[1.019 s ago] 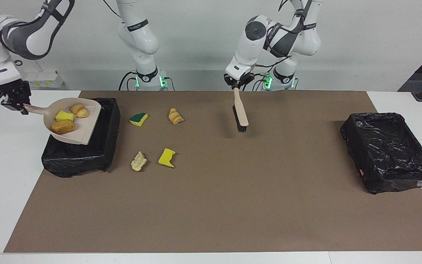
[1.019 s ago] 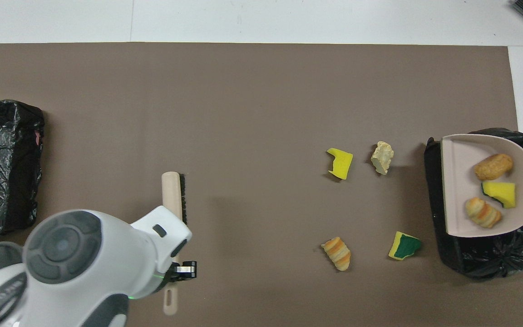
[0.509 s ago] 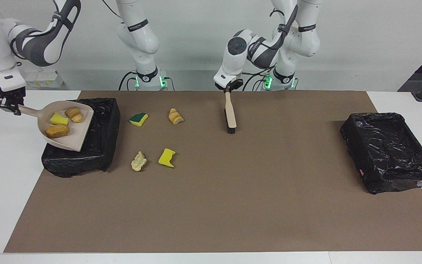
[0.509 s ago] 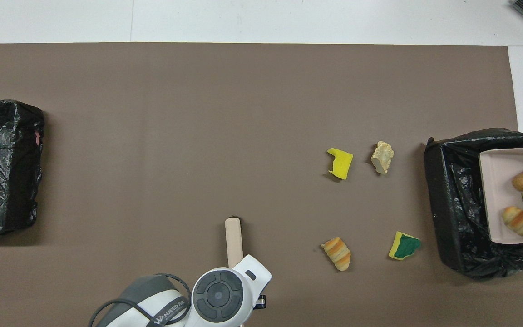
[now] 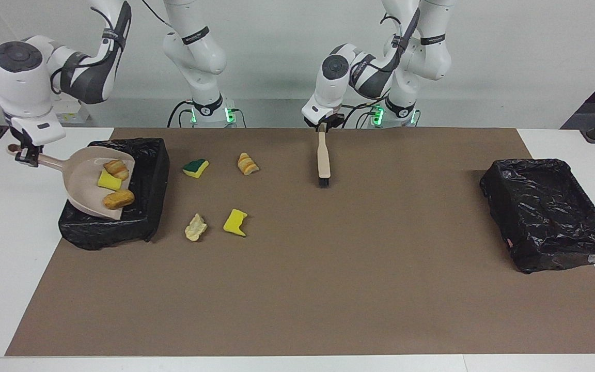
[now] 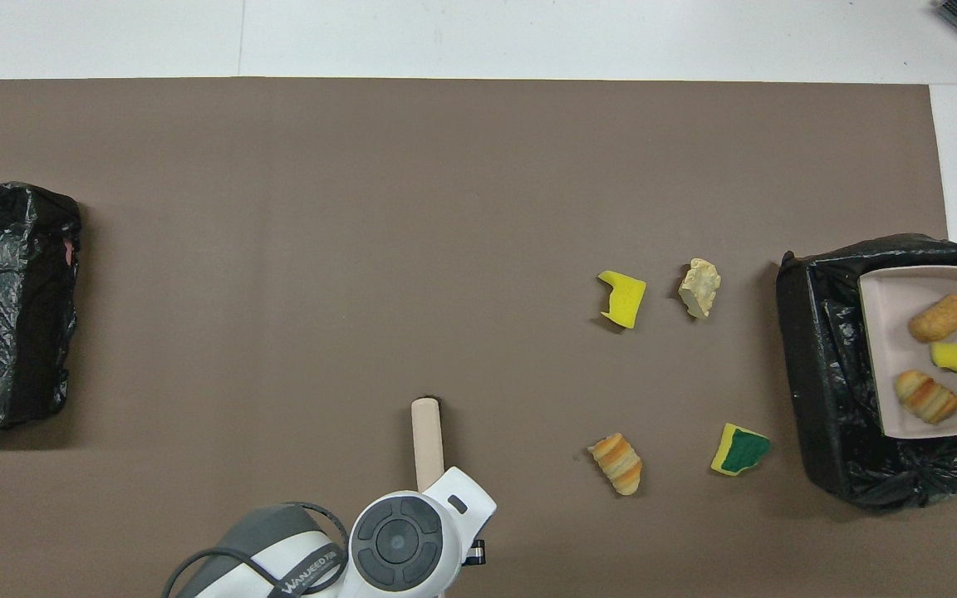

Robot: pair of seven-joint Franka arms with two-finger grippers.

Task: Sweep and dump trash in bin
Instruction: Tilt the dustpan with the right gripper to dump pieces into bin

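right claw (image 5: 25, 155) holding dustpan (image 5: 91, 183), over bin (image 5: 145, 206)

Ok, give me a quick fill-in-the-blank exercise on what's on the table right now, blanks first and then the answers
1. The dustpan tilted over the black-lined bin carries ___ scraps.
2. The number of scraps lying loose on the brown mat is ___.
3. The right gripper holds the dustpan by its ___.
4. The left gripper is at the handle end of the ___.

Missing words: three; four; handle; brush

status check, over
Right gripper shut on dustpan, tipped over bin. Left gripper at brush. Three scraps in pan, four on mat.
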